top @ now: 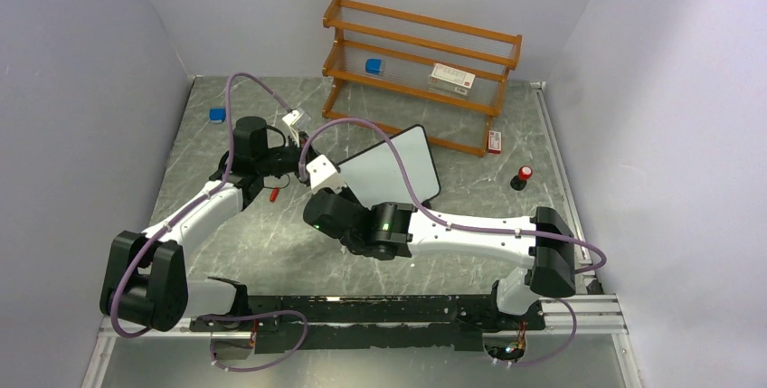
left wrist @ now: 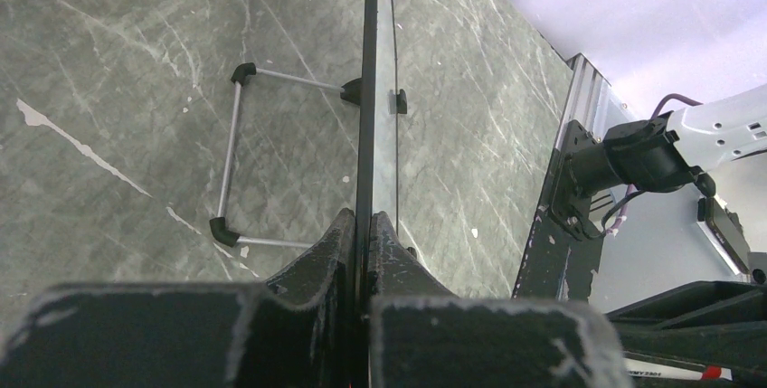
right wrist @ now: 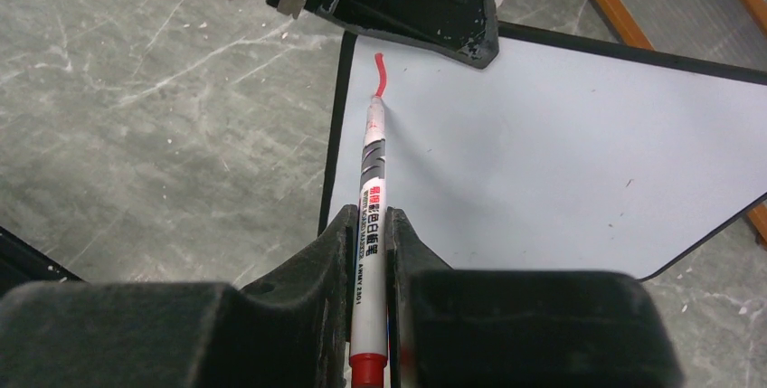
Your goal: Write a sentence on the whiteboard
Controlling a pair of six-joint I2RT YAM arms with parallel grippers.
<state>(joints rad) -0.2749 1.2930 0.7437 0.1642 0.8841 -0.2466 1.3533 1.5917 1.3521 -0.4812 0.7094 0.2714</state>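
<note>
**A:** So, which step is going on here?

**B:** The writing is only just beginning, I'd judge. The right gripper (right wrist: 369,225) is clamping a marker (right wrist: 373,166). The marker's tip is touching the whiteboard (right wrist: 561,153) at the lower end of one short red stroke (right wrist: 381,67). The rest of the face is showing blank.

**A:** And the other arm?

**B:** The left gripper (left wrist: 362,225) is pinching the board's edge by its upper left corner, jaws closed on the frame, steadying it.

**A:** Where is the board standing?

**B:** Mid-table, in front of the wooden shelf (top: 421,71). It is leaning back on its wire stand (left wrist: 237,148), with the writing face turning toward the arms. From above, its long axis is running left to right, slanting slightly toward the far right.

**A:** And the marker?

**B:** Its long axis is lying low over the face, close beside the left frame. The tip is pointing away from the right wrist, toward that held corner.

**A:** What is the next move asking for?

**B:** Likely light, even pressure, with strokes travelling rightward into the blank area, away from the frame and the left fingers. Meanwhile the left arm is bracing the board against tipping.
</note>
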